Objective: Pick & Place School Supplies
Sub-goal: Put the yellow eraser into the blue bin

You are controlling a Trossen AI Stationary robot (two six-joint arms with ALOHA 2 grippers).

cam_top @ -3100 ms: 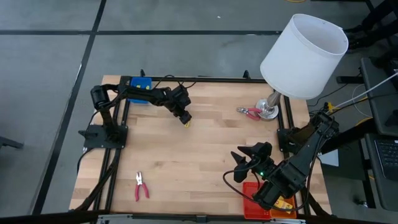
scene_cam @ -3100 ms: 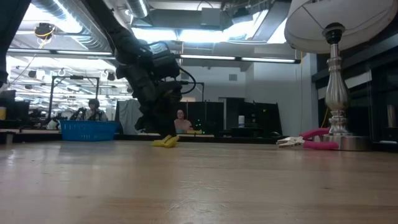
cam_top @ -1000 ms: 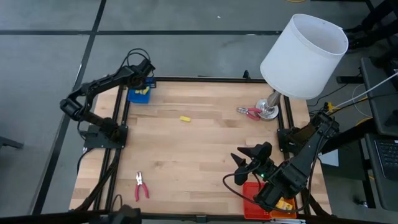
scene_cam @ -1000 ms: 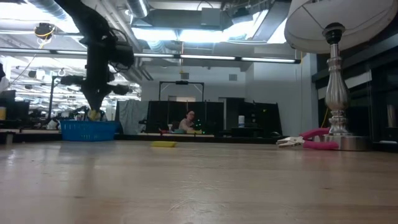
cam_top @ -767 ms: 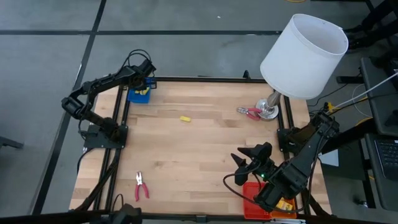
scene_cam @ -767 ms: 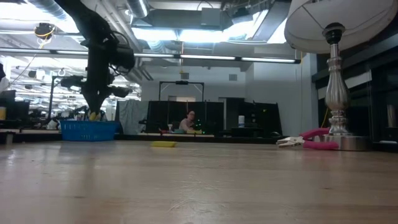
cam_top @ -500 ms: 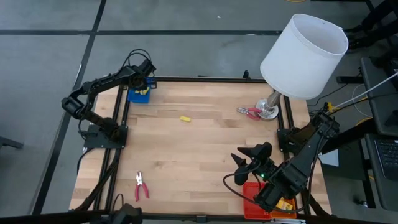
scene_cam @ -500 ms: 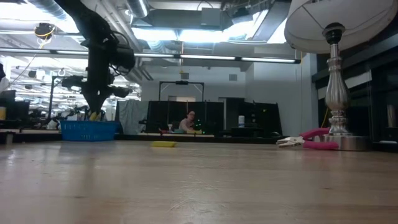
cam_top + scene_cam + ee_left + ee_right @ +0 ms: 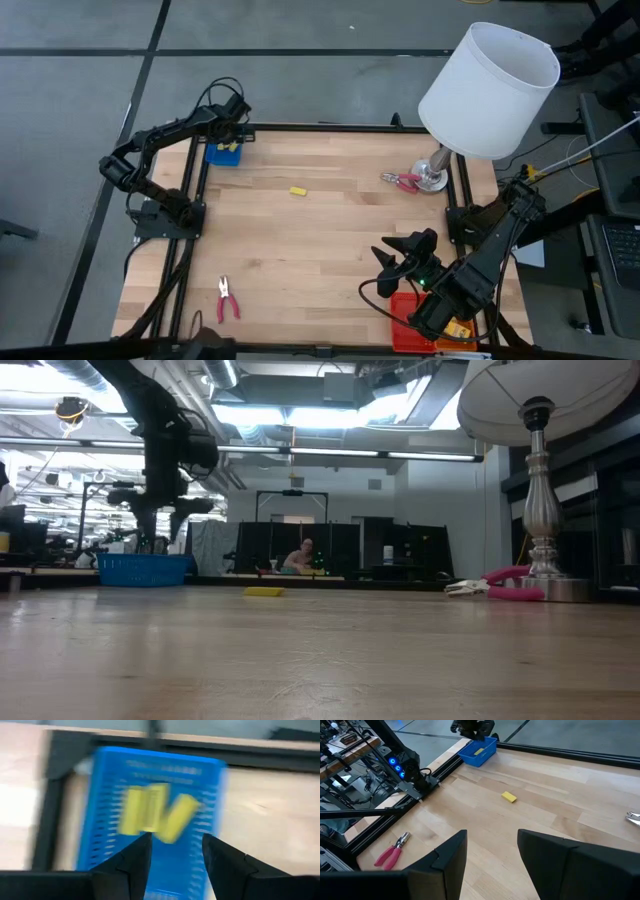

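Nearest, at the table's front right corner, the right gripper waits just beside the red tray, its jaws partly open and empty. At the front left lie red-handled pliers, handles toward the near edge, well away from both arms.

Mid-table toward the far side sits a single yellow packet, flat, its long axis running left to right. It lies to the right of the left arm and looks nearer to it than to the right one, so I'd judge the left arm the natural one to fetch it.

Far right, a second pair of red-handled pliers rests touching the lamp base.

At the far left corner the left gripper hovers over the blue tray; its jaws are parted and hold nothing, and yellow packets lie in the tray beneath.
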